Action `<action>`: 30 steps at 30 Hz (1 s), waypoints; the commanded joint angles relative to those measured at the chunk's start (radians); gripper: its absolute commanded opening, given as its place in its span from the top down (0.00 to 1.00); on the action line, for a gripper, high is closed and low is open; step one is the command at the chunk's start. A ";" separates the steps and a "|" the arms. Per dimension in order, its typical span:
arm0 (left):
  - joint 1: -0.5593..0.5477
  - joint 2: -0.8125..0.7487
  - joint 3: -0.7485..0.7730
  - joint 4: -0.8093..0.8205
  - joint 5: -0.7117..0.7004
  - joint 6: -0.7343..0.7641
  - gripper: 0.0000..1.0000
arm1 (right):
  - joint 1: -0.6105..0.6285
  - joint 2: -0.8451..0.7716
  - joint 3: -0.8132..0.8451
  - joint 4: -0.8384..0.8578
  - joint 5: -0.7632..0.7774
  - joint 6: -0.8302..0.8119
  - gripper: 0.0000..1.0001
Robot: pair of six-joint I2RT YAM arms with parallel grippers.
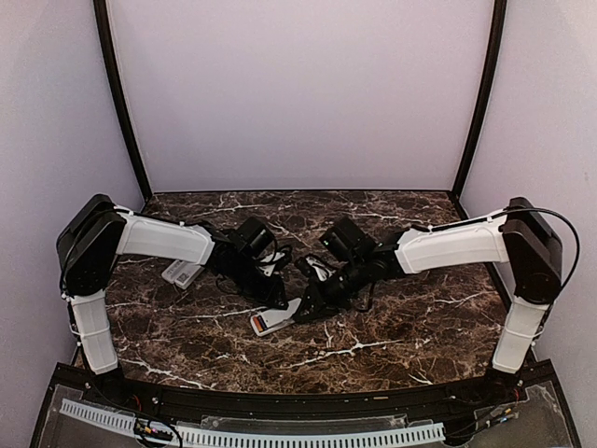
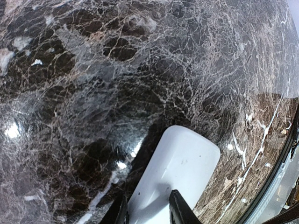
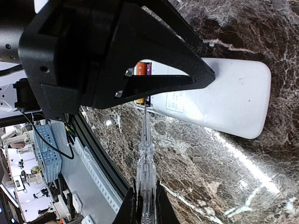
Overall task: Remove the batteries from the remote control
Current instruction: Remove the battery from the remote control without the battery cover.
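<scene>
Right gripper [image 3: 146, 196] pinching clear ridged plastic tool [image 3: 145, 140] | left gripper [image 2: 149, 198] clamping smooth white remote [image 2: 187, 158] | orange, purple cylindrical batteries [image 3: 143, 69] exposed

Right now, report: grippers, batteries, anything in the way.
Left gripper clamped on remote. Right gripper shut on clear stick, tip at batteries. Batteries not yet out, orange and purple showing. Left gripper crowds them.

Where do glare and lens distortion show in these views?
Top external: soft, even light, faint shadows. Left wrist: fisheye bending, bright glare spots on the dark marble tabletop. Right wrist: a glare streak beside the white plastic remote control.
</scene>
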 commanded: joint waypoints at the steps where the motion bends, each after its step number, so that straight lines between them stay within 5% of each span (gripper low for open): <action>1: -0.016 -0.031 -0.022 -0.042 0.014 -0.001 0.71 | 0.013 0.029 0.042 -0.025 0.011 -0.018 1.00; 17: -0.016 -0.029 -0.026 -0.047 0.004 -0.011 0.71 | 0.017 0.093 0.052 0.001 0.015 0.038 1.00; 30: -0.016 -0.025 -0.035 -0.053 -0.001 -0.027 0.72 | 0.002 0.105 -0.086 0.268 -0.020 0.201 1.00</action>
